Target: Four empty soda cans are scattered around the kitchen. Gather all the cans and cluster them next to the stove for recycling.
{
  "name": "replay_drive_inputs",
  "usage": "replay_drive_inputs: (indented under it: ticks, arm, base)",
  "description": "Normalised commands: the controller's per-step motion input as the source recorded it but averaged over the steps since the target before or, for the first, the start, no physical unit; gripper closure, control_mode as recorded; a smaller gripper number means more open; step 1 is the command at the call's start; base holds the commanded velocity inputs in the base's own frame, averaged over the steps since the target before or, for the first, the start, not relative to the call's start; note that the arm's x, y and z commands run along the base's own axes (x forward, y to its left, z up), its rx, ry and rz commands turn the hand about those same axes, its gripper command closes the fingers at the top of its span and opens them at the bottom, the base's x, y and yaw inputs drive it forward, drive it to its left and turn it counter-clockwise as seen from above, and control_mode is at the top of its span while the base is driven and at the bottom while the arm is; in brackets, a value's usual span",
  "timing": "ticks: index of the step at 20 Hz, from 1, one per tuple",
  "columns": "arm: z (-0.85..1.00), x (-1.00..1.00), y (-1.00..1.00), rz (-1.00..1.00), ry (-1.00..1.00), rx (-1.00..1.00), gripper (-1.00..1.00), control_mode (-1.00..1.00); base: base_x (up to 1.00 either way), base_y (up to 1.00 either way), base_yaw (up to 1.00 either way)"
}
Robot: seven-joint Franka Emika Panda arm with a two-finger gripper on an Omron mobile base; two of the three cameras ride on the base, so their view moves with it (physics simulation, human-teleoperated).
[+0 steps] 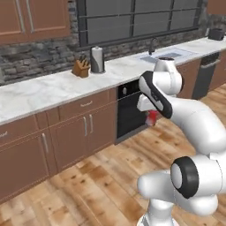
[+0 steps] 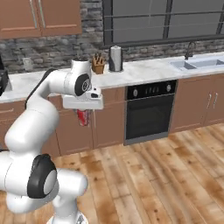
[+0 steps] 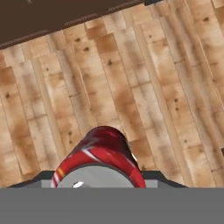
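Red and silver, a soda can point(image 3: 99, 159) sits clamped in the gripper point(image 2: 82, 117), carried in the air above the wooden floor point(image 3: 131, 87). In the hand view the can lies at 6 o'clock, its silver top toward the camera, with floor planks running behind it and a dark cabinet base along the 12 o'clock edge.

Going left to right in the right base view: brown lower cabinets point(image 2: 105, 122) stand at 9 o'clock under a pale marble counter point(image 2: 144, 70). The white arm point(image 2: 39, 113) rises from 7 o'clock and bends over to the hand, which points down with the red can hanging below it, in front of the cabinet doors. On the counter at 12 o'clock stand a wooden knife block point(image 2: 99, 64) and, just to its right, a paper towel roll point(image 2: 115, 58). A black oven front point(image 2: 148, 111) with round knobs sits at 3 o'clock from the gripper, well apart from it. Further right, a sink point(image 2: 192, 64) with a dark tap is set into the counter at 2 o'clock.

In the left base view the can shows as a red patch below the hand, in front of the oven front.
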Motion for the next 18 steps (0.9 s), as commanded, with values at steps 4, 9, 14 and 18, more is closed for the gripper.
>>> replay_drive_inputs:
  ticks: [4,9,14,18]
  arm:
    - [0.00,0.00,0.00,0.00,0.00,0.00,1.00,1.00]
    - [0.00,0.00,0.00,0.00,0.00,0.00,1.00,1.00]
    - [0.00,0.00,0.00,0.00,0.00,0.00,1.00,1.00]
    - [0.00,0.00,0.00,0.00,0.00,0.00,1.00,1.00]
  base:
    - [1.00,0.00,-0.44]
    - [1.00,0.00,-0.43]
    - [0.88,0.00,-0.59]
    - [0.66,0.00,-0.69]
